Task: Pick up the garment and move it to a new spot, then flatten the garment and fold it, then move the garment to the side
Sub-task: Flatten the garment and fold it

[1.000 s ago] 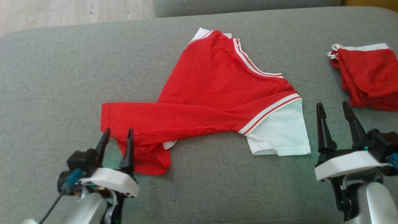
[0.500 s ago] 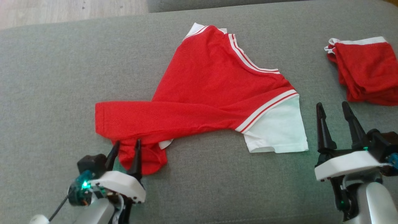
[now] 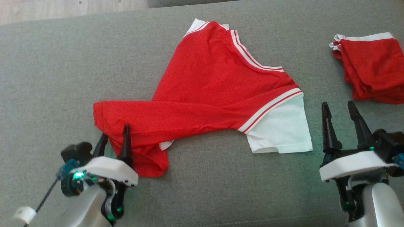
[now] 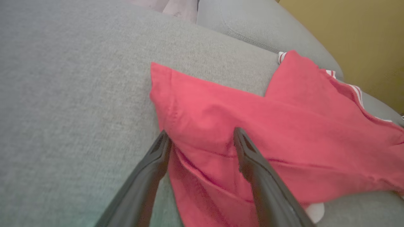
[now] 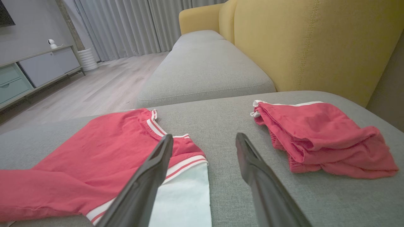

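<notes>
Black tapered fingers (image 3: 328, 132), white housings (image 3: 350, 165), silver forearms (image 3: 378, 205)

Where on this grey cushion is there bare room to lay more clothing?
Free: the grey fabric cushion left of the spread red shirt with white striped trim; also the near strip between the left gripper and right gripper. Crowded: the middle under the shirt, and the far right, where a folded red garment lies.

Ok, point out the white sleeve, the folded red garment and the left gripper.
white sleeve (image 3: 281, 132), head view, middle of white panel
folded red garment (image 3: 372, 69), head view, top layer
left gripper (image 3: 115, 130), head view, midway between fingertips
</notes>
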You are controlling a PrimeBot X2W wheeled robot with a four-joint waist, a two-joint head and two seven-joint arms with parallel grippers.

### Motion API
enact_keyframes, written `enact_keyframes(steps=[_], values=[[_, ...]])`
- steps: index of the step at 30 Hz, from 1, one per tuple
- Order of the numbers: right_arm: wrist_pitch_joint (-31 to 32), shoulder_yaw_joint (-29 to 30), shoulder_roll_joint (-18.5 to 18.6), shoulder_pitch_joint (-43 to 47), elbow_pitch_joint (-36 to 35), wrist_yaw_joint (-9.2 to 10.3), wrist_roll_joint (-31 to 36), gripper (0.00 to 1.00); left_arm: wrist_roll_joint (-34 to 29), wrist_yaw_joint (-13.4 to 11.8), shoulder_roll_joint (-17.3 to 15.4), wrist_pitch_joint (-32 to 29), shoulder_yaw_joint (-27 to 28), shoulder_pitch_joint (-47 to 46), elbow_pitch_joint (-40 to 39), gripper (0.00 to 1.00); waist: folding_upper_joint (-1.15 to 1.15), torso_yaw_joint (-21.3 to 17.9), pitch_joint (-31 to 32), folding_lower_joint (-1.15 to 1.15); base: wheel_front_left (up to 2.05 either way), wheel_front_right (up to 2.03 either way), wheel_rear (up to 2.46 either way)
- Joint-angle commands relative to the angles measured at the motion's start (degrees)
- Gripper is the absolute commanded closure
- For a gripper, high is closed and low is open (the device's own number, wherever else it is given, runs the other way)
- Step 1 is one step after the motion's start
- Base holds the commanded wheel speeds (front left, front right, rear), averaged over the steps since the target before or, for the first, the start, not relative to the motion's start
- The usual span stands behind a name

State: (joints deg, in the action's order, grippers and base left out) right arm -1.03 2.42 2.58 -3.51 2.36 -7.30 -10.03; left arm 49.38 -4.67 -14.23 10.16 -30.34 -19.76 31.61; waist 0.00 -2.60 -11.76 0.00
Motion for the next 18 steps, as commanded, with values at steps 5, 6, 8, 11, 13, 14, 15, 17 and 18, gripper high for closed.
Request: enact_keyframes(steps=[5, 6, 8, 11, 13, 14, 15, 17, 18], values=[[-0.6, -1.2, 0.3, -2.2, -1.8, -0.19, 0.0, 0.0, -0.5, 0.5, -1.0, 0.6, 1.9, -4.2, -0.3, 0.45, 0.0, -0.5, 0.1, 0.0, 0.0, 0.0, 0.0], [-0.7, -1.2, 0.3, -2.2, -1.7, -0.19, 0.0, 0.0, -1.0, 0.5, -1.2, 0.7, 1.5, -4.4, -0.1, 0.65, 0.0, -0.6, 0.2, 0.0, 0.0, 0.0, 0.0], [-0.7, -1.2, 0.3, -2.0, -1.5, -0.19, -0.1, 0.0, -2.1, 0.2, -1.5, 1.1, 0.9, -4.8, 0.1, 0.88, 0.0, -0.7, 0.5, 0.0, 0.0, 0.0, 0.0], [-0.9, -0.9, 0.3, -1.6, -1.3, -0.19, -0.1, 0.0, -3.4, -0.4, -2.0, 1.6, 0.2, -4.7, -0.5, 0.96, 0.0, -0.3, 1.2, 0.0, 0.0, 0.0, 0.0], [-0.9, -0.9, 0.3, -1.4, -1.1, -0.19, -0.2, 0.0, -4.5, -0.9, -2.6, 2.1, -0.1, -4.8, -1.4, 1.0, 0.0, 0.0, 1.8, 0.0, 0.0, 0.0, 0.0], [-0.9, -1.0, 0.3, -1.3, -1.0, -0.19, -0.3, 0.0, -4.9, -1.0, -2.9, 2.2, -0.2, -4.9, -2.1, 1.0, 0.0, 0.2, 2.1, 0.0, 0.0, 0.0, 0.0], [-1.0, -1.1, 0.3, -1.3, -0.9, -0.19, -0.4, 0.0, -5.3, -1.2, -3.3, 2.3, -0.3, -5.1, -2.8, 1.0, 0.0, 0.3, 2.5, 0.0, 0.0, 0.0, 0.0], [-1.0, -1.5, 0.3, -1.2, -0.5, -0.19, -0.6, 0.0, -6.3, -1.5, -4.2, 2.3, -0.5, -6.0, -4.1, 1.0, 0.0, 0.5, 3.3, 0.0, 0.0, 0.0, 0.0], [-1.1, -1.7, 0.3, -1.2, -0.3, -0.19, -0.7, 0.0, -6.8, -1.6, -4.6, 2.2, -0.6, -6.7, -4.7, 1.0, 0.0, 0.5, 3.7, 0.0, 0.0, 0.0, 0.0]])
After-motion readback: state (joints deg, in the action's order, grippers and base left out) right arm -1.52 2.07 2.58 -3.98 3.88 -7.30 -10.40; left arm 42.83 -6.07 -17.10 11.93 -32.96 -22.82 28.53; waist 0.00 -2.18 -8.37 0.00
